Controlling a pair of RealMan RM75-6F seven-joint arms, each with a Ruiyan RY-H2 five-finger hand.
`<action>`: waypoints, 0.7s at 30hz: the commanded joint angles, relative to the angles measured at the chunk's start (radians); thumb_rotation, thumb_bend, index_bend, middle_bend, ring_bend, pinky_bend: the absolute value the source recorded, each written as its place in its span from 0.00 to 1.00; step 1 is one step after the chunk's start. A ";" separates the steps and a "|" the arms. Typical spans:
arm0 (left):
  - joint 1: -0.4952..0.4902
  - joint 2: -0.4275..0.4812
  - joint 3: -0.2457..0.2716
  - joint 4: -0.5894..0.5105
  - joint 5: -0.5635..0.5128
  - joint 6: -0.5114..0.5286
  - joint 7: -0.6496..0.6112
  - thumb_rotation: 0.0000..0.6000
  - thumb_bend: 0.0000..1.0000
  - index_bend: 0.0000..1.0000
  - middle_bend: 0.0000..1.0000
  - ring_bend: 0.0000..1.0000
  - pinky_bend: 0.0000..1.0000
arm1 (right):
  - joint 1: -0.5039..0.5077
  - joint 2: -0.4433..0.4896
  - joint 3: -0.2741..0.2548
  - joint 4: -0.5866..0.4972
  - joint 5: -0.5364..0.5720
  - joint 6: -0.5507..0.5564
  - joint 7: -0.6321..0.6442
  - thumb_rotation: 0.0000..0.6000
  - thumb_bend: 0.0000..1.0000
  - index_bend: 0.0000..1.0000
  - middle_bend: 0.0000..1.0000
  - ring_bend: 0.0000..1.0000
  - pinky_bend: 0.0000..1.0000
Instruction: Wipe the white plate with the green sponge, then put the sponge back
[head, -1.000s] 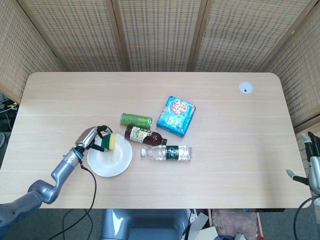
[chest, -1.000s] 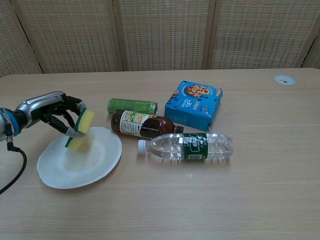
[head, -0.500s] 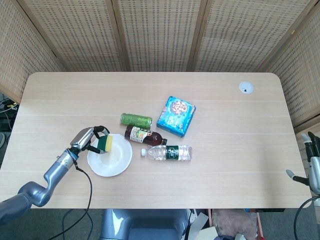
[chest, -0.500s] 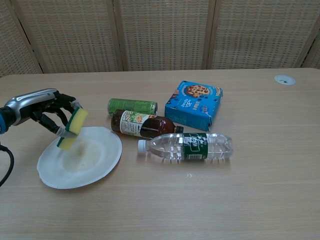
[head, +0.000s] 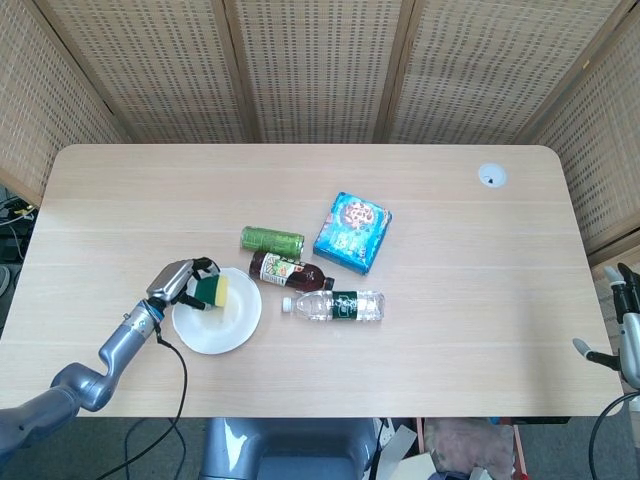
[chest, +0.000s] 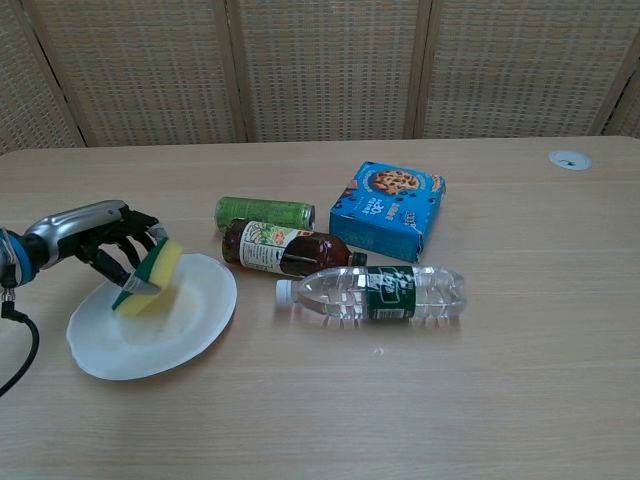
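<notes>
**Mid-wipe: sponge and plate both shifted**

Now my left hand (chest: 95, 243) was clamped on the green sponge (chest: 150, 277), fingers wrapped over its green back while its lower edge touched the white plate (chest: 190, 330). In the head view the same hand (head: 178, 281) lay over the plate's left rim (head: 205, 345), with the sponge (head: 212, 291) on the upper-left part of the dish.

Compared with half a second before, the sponge had come back down and inward, from a lifted, tilted pose at the rim to contact with the plate's surface. The plate itself had slid a little leftward on the table (head: 450, 250), away from the brown bottle (chest: 283, 249); I judged that my stroke was dragging it. The clear water bottle (chest: 372, 292), green can (chest: 264, 213) and blue cookie box (chest: 388, 210) lay where they were.

My right hand (head: 625, 330) sat at the table's far right edge, well apart from the work; I could not tell how its fingers were set.

I took the wiping to be under way, with the sponge's return not yet begun.
</notes>
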 joint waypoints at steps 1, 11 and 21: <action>-0.001 -0.005 0.003 0.002 0.011 0.010 -0.007 1.00 0.04 0.52 0.34 0.31 0.35 | -0.001 0.001 -0.001 -0.001 -0.002 0.002 0.001 1.00 0.00 0.00 0.00 0.00 0.00; 0.004 0.084 -0.025 -0.098 0.039 0.128 -0.032 1.00 0.04 0.52 0.34 0.31 0.35 | -0.006 0.005 -0.002 -0.007 -0.010 0.013 0.007 1.00 0.00 0.00 0.00 0.00 0.00; -0.006 0.092 -0.032 -0.134 0.002 0.061 0.008 1.00 0.04 0.52 0.34 0.31 0.35 | -0.005 0.005 -0.002 -0.008 -0.008 0.010 0.007 1.00 0.00 0.00 0.00 0.00 0.00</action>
